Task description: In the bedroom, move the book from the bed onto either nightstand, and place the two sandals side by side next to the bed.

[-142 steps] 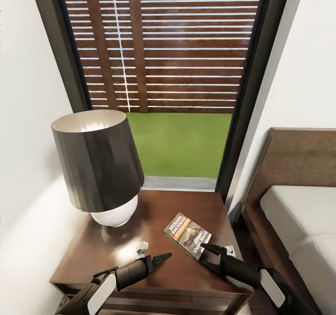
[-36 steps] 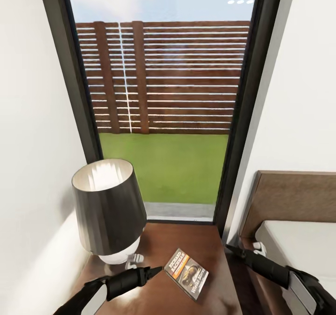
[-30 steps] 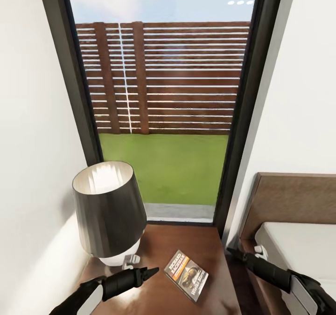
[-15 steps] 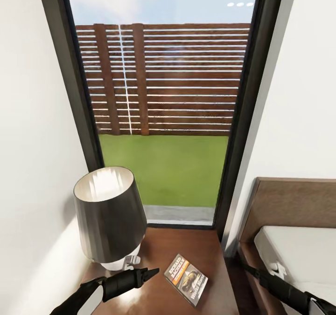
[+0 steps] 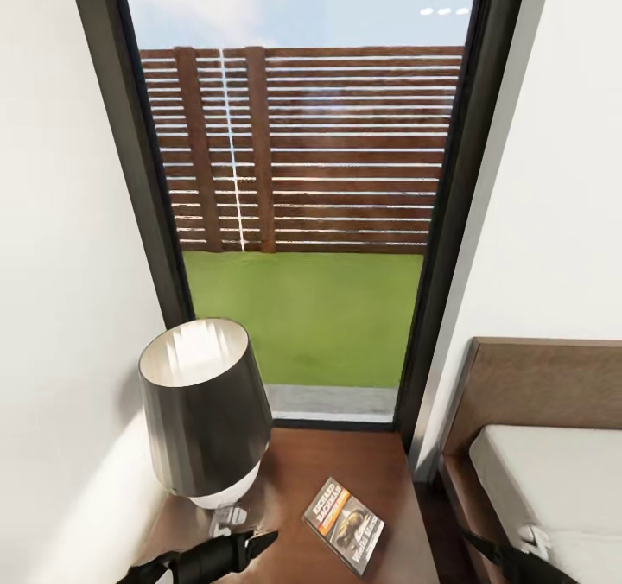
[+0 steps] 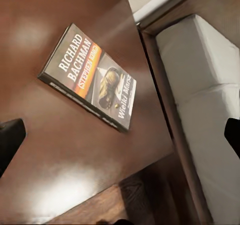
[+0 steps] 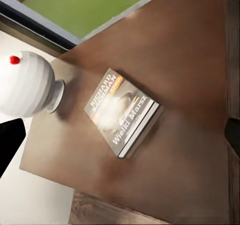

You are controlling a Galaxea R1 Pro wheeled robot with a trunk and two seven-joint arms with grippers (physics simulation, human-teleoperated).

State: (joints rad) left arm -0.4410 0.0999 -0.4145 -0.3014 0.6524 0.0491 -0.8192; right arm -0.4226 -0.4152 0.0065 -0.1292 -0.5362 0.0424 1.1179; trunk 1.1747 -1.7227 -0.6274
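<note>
Room: white-walled bedroom [image 5: 553, 178], tall dark-framed window [image 5: 449, 221] giving onto grass and a slatted wooden fence.
Surface: one dark reddish-brown nightstand [image 5: 345, 459] with a glossy top, just beside the bed [image 5: 553, 472].
Writing: the book [image 5: 344, 524] reads "RICHARD BACHMAN", "STEPHEN KING" on the orange band, and "Wielki Marsz" below the golden shape.
Count: one book, lying flat on the nightstand; one lamp [image 5: 205, 411] with a dark shade and white base; one bed.
My left gripper [image 5: 263, 538]: low near the nightstand's front, beside the lamp base, apart from the book; I cannot tell whether its fingers are parted or closed.
My right gripper [image 5: 523, 542]: at the bed's edge, well apart from the book; its state I cannot tell.
Change: both my arms have drawn back toward me since a moment ago; the book has stayed put.
</note>
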